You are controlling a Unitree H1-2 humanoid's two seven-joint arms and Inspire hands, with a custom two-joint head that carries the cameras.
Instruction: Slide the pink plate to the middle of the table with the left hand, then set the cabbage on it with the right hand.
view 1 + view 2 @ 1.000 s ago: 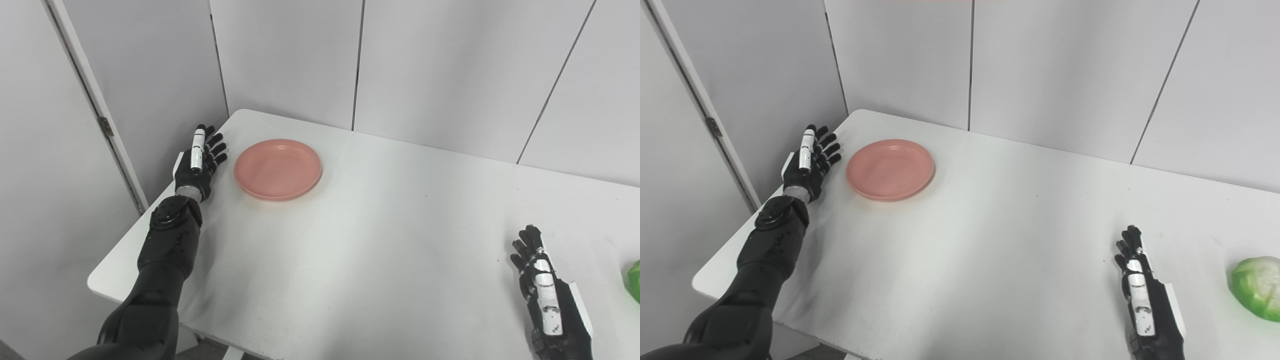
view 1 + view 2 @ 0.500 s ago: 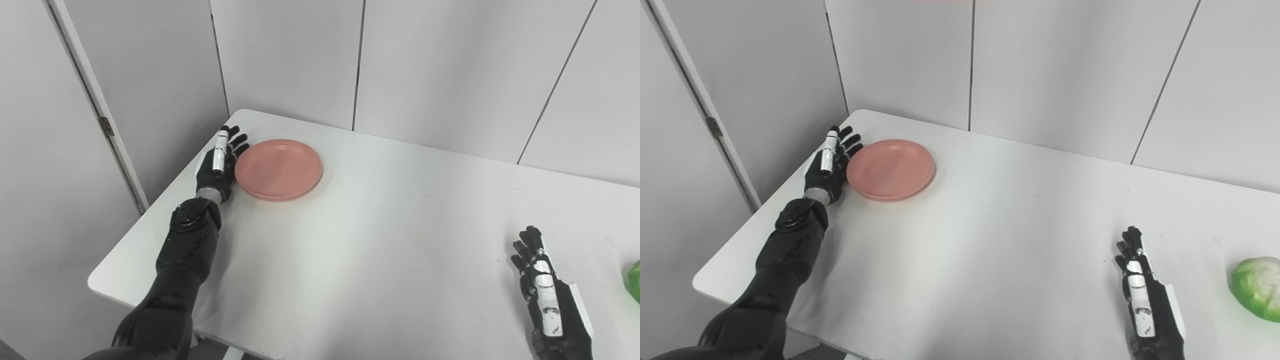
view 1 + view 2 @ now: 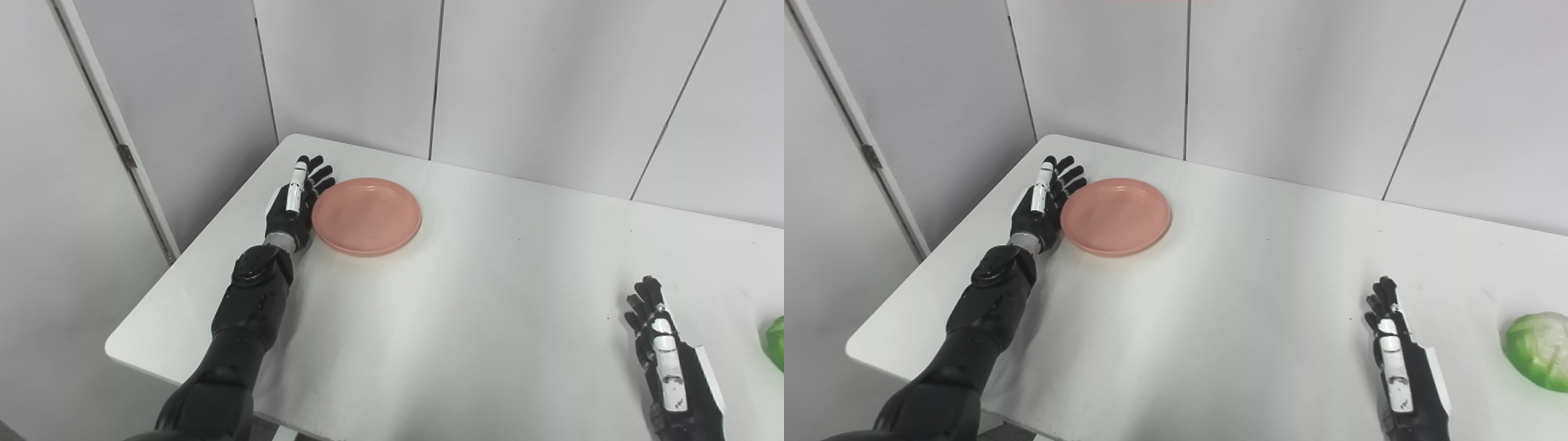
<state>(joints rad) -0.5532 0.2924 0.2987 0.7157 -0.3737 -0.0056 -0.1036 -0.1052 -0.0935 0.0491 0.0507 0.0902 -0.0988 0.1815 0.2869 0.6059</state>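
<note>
A: Pink plate (image 3: 366,215) sits upper left of frame on the white worktop (image 3: 465,294), flat, nothing on it. Left hand (image 3: 293,202) is edge-on against its left rim, touching or just about, fingers (image 3: 318,173) straight and slightly spread, holding nothing.

B: So the step is the slide. How to do it clean?

A: My read: keep the side of the palm low on the rim, push toward frame centre in 1 steady line. Contact sits a bit toward the far side of the rim, so the plate may spin or slip off the hand; centre the push on the rim.

B: Risk?

A: Shallow rim, hand could ride up over it. Keep it flat to the worktop. Still well short of the middle.

B: Right side?

A: Right hand (image 3: 1399,361) waits lower right, resting edge-on, fingers extended and loosely together, nothing held. Cabbage (image 3: 1538,349) is at the far right edge, near that hand but apart, cut off in the left eye view.
</note>
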